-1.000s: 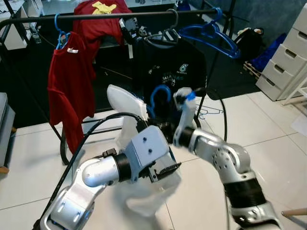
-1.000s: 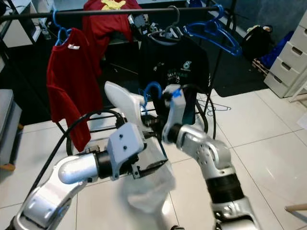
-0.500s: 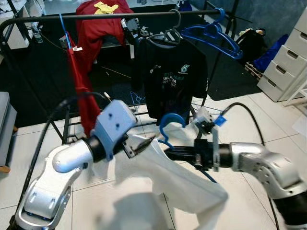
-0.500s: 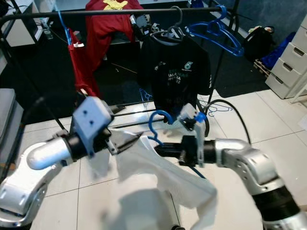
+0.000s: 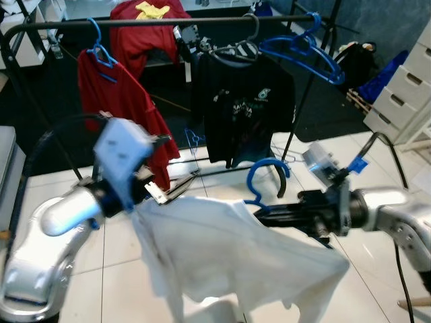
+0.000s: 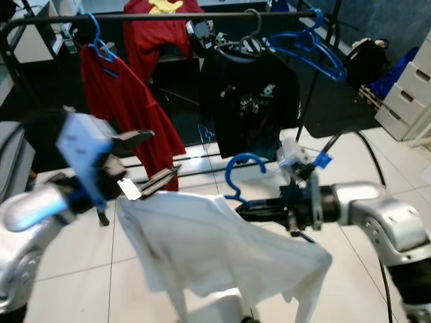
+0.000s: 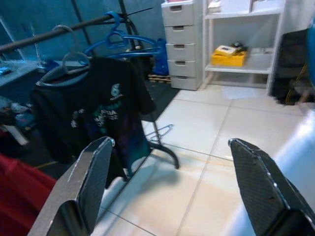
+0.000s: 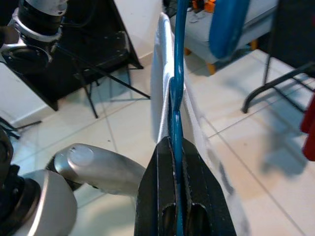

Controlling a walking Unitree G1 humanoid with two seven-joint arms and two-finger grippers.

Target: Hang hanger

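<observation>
White shirt (image 5: 229,249) drapes on blue hanger (image 5: 264,176), clamped in right gripper (image 5: 269,214), below the rail (image 5: 168,23). Left gripper (image 5: 176,190) open at shirt's shoulder. Advice: lift hook over the rail's free stretch between red shirt (image 5: 118,108) and black shirt (image 5: 246,114); their hangers leave it wide open.

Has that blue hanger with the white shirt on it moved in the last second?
Yes. The blue hanger, clamped in the right end effector, has shifted toward the robot's right; its hook was in front of the black T-shirt and now sits below its right hem.
</observation>
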